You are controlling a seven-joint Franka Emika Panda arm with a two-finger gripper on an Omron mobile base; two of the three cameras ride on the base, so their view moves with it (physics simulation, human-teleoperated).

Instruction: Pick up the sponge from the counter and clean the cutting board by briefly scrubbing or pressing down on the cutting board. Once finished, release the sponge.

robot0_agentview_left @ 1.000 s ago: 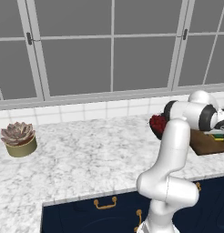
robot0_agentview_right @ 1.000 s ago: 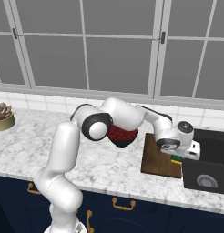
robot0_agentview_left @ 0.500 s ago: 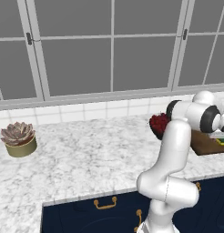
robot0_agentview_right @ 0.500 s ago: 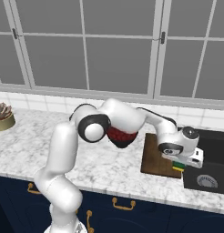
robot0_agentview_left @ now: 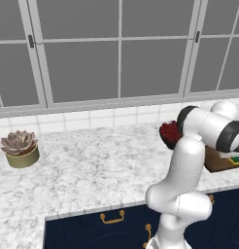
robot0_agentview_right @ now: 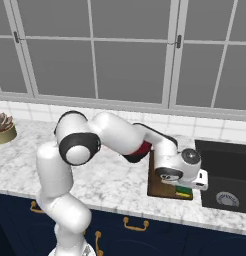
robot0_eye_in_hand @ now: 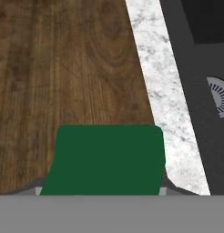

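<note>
Sponge (robot0_eye_in_hand: 104,159) clamped in jaws at 6 o'clock, low over cutting board (robot0_eye_in_hand: 63,68); likely soft, light, compressible; side grip suits.

We see a potted succulent (robot0_agentview_left: 19,148) at the tabletop's far left, a bowl of red fruit (robot0_agentview_left: 169,134) mid-tabletop, and a black sink (robot0_agentview_right: 226,177) with its drain (robot0_eye_in_hand: 219,95).

Over the last second I've swung the hand down and toward the table's front edge, so the sponge (robot0_agentview_right: 184,191) held in my jaws now sits at the near right corner of the cutting board (robot0_agentview_right: 160,183).
</note>
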